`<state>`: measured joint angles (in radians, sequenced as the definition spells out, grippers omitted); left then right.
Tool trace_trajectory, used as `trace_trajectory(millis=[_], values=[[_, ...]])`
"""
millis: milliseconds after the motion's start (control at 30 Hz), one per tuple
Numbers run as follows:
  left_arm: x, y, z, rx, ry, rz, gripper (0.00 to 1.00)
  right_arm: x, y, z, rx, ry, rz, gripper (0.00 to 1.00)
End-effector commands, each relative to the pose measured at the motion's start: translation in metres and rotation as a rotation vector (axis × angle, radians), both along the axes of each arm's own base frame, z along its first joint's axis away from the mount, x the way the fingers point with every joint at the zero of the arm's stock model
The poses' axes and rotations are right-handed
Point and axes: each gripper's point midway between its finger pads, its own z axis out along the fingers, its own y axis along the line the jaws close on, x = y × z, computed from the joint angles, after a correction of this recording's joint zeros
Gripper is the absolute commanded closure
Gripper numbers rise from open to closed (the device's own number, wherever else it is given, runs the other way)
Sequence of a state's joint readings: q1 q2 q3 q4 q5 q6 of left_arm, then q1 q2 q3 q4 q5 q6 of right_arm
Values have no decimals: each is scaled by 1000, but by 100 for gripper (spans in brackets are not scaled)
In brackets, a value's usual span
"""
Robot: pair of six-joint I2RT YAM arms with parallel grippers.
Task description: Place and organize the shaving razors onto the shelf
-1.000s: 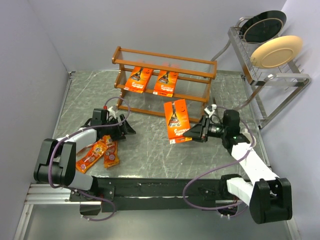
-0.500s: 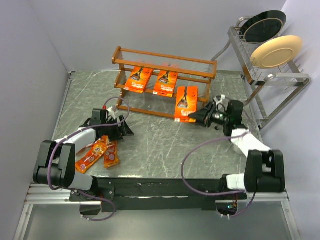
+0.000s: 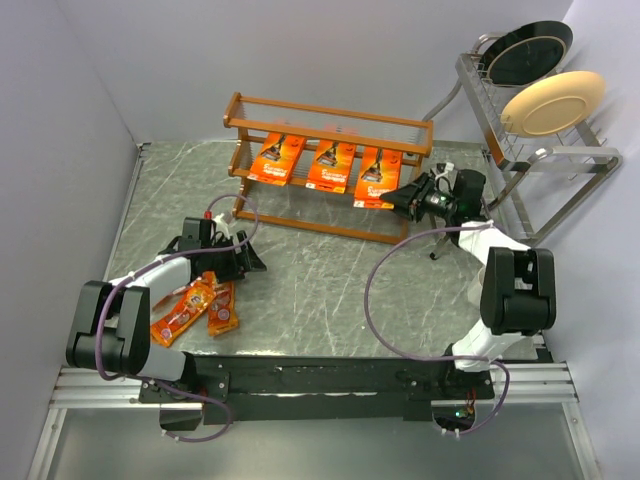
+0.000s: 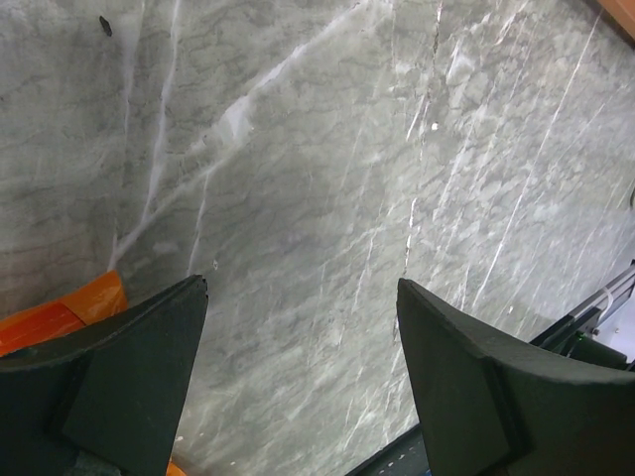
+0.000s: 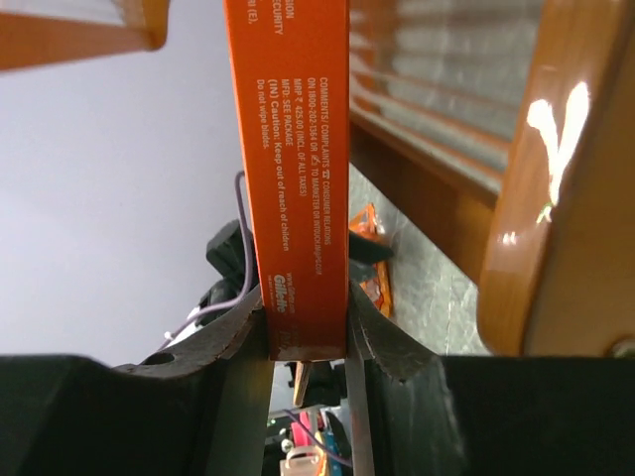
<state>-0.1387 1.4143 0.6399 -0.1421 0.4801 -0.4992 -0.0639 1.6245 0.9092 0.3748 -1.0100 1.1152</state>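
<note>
The orange-brown shelf (image 3: 330,118) stands at the back of the table. Two large orange razor cards (image 3: 277,159) (image 3: 332,165) lie on its middle tier. My right gripper (image 3: 400,197) is shut on a third large card (image 3: 374,177), held at the tier's right end; in the right wrist view the card's edge (image 5: 298,178) sits clamped between the fingers (image 5: 382,342). The small blister packs (image 3: 196,306) lie on the table at the front left. My left gripper (image 3: 256,262) is open and empty just right of them; an orange corner of a pack (image 4: 60,312) shows in the left wrist view.
A silver metal rack (image 3: 530,150) with a black plate (image 3: 528,52) and a cream plate (image 3: 552,103) stands at the back right. Grey walls close the left and back. The shelf's wooden rail (image 5: 556,178) is close on the right in the right wrist view.
My right gripper has carried the large card from over mid-table back to the shelf's middle tier, beside the other two cards. The left arm has not moved.
</note>
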Motion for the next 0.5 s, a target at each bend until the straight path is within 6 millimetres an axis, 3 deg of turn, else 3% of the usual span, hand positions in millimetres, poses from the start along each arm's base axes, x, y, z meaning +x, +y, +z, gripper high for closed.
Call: trace_trajectory(millis=[0,133,167,233,367,467], values=[[5,2,8,12,-50,-15,18,26,-9,11,4,-31,-40,84],[6,2,8,16,-47,-17,18,36,-11,5,-6,16,-48,78],[6,2,7,15,-45,-18,18,38,-11,3,-11,29,-53,68],[4,1,6,12,-38,-20,18,40,-13,-4,-21,78,-65,61],[4,1,6,8,-42,-16,18,33,-14,-10,-21,137,-83,43],[4,1,6,5,-41,-13,17,22,-13,-11,-18,156,-82,39]])
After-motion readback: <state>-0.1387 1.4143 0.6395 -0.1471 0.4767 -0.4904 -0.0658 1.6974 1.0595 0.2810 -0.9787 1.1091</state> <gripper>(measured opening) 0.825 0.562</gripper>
